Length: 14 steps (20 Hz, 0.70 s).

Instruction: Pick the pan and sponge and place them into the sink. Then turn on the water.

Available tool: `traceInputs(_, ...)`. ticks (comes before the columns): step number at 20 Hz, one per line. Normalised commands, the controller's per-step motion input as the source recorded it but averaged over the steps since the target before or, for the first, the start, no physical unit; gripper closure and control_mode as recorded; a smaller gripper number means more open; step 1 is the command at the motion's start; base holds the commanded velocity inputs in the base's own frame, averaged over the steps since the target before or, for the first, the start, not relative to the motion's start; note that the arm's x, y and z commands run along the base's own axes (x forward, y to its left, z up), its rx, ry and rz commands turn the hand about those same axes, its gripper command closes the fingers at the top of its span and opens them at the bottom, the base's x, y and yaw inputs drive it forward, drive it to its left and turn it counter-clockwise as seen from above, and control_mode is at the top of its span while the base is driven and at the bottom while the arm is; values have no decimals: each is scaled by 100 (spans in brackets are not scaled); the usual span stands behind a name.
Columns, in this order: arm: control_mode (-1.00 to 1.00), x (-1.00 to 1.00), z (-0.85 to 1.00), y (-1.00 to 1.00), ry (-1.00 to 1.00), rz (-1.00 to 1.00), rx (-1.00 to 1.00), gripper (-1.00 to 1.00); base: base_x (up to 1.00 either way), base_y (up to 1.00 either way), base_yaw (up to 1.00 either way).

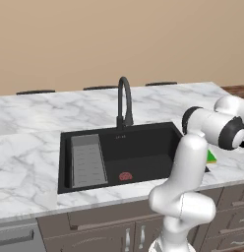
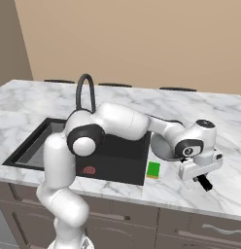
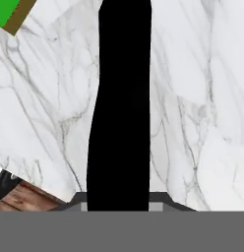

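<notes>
The pan (image 2: 161, 147) lies on the marble counter right of the sink (image 1: 143, 142), its grey round body mostly hidden behind my forearm. Its thin black handle (image 3: 121, 108) runs up the middle of the hand view and sticks out below the hand in the right base view (image 2: 205, 183). My gripper (image 2: 196, 175) points down over that handle, with the jaws closed against both of its sides (image 3: 121, 204). The sponge (image 2: 153, 169), a small block with a green top and yellow side, rests on the counter between the sink edge and the pan (image 1: 211, 156) (image 3: 13, 12).
A tall black gooseneck faucet (image 1: 125, 101) stands behind the basin, with no stream from it. A grey ribbed tray (image 1: 88, 160) fills the sink's left side and a red drain mark (image 1: 125, 175) lies on its floor. The counter's front edge runs close below the hand.
</notes>
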Motion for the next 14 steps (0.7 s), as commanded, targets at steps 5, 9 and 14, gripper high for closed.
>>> traceInputs(5,-100,-12,12,23,-6,9,-4,100,0,0,0)
traceInputs(9,-100,-10,4,26,-4,12,-3,100,0,0,0)
traceInputs(14,-100,-2,0,26,-2,12,-2,100,0,0,0)
